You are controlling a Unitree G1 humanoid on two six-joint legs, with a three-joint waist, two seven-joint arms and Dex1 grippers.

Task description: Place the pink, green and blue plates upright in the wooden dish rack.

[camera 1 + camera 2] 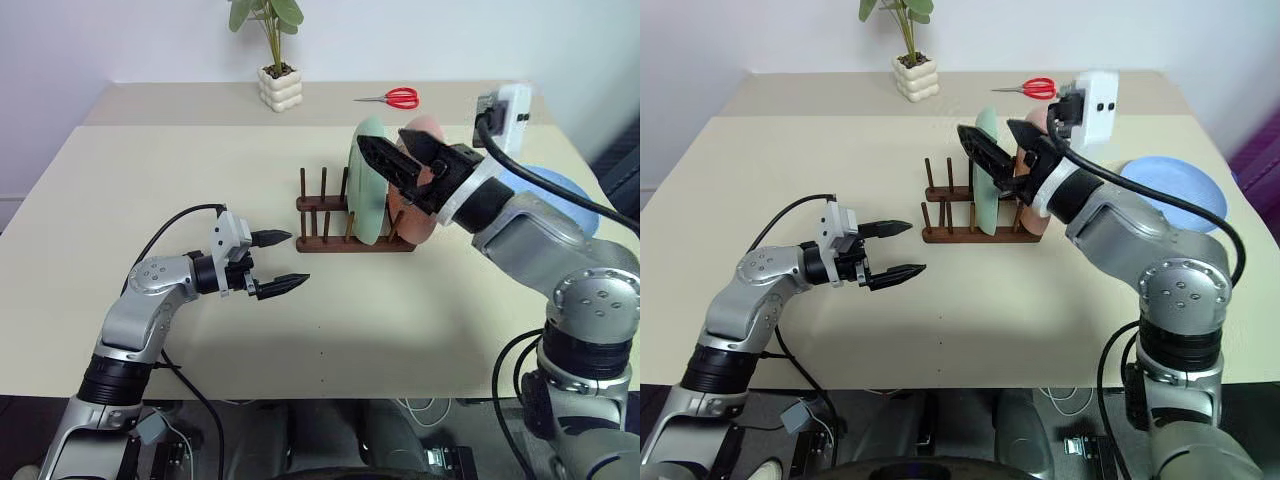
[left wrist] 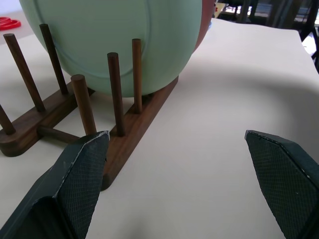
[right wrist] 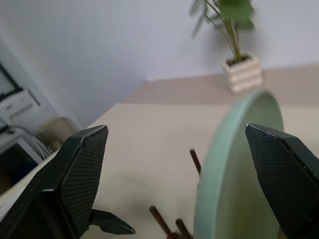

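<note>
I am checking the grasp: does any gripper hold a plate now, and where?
Nothing is held. The right gripper is open above the green plate; the left gripper is open, empty.

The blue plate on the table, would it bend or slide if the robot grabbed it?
The blue plate looks like rigid, thin plastic, so probably stiff and light. Its smooth surface might slip. Lying flat on the table, its low rim may be hard to grip.

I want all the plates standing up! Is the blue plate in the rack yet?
No. The blue plate lies flat on the table, beside the wooden dish rack.
</note>
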